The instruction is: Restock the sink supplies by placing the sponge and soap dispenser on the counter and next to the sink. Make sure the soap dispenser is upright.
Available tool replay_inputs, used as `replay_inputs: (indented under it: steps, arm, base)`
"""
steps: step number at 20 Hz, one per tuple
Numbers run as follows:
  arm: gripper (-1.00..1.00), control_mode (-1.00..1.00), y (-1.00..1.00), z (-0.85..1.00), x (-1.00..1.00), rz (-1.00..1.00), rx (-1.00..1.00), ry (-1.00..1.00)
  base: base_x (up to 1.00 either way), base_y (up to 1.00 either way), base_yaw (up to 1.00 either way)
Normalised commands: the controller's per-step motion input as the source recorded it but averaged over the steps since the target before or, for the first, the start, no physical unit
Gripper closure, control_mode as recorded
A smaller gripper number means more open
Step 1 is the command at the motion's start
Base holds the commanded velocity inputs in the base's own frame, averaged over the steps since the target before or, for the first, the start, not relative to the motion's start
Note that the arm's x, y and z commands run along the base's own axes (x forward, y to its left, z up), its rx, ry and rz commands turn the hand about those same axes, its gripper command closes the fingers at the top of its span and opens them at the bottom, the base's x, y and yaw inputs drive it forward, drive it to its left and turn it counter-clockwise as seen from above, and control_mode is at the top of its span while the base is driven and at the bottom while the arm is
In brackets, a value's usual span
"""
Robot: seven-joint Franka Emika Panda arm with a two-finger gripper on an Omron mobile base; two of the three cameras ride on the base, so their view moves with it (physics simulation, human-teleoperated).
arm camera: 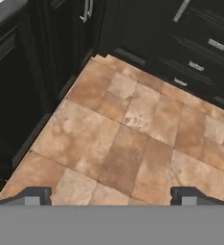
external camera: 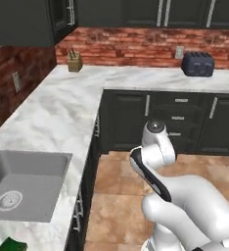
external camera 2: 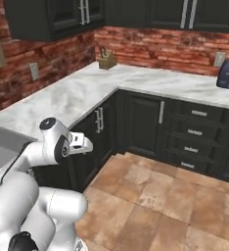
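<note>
Gripper (arm camera: 111,195): empty, the two dark tips well apart, aimed down at the terracotta floor tiles (arm camera: 133,134) in front of the dark lower cabinets (arm camera: 18,95).
Arm: folded low over the floor, off the worktop.
Counter (external camera: 62,108): veined marble, L-shaped, backed by red brick.
Sink (external camera: 31,184): steel basin with round drain, set into the counter at lower left of the left base view.
Sponge (external camera: 12,244): probably the dark green scrap at the bottom edge of that view, on the marble just beside the basin; mostly cut off, so not certain.
Soap dispenser: place unknown from these pictures.
Step in hand: likely finding and reaching for the next supply.
Doing it well: lift the hand clear of the cabinet fronts before swinging toward the basin; keep the tips wide until around the item; for the bottle, grasp so it can stand pump end up.
Counts: one sink, one possible sponge, one knife block (external camera: 75,61), one toaster (external camera: 197,64).
</note>
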Motion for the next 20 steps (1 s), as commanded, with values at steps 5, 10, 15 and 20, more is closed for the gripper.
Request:
replay_inputs:
  steps: [5, 10, 15, 20]
  arm:
    - [-1.0, 1.0, 0.0, 0.0, 0.0, 0.0, 0.0, 0.0]
    - [-1.0, 1.0, 0.0, 0.0, 0.0, 0.0, 0.0, 0.0]
    - [-1.0, 1.0, 0.0, 0.0, 0.0, 0.0, 0.0, 0.0]
    - [-1.0, 1.0, 0.0, 0.0, 0.0, 0.0, 0.0, 0.0]
  base:
    - [0.98, -0.38, -0.5]
    - [0.73, -0.27, -0.61]
    - [0.63, -0.31, -0.62]
    - [0.74, -0.12, -0.63]
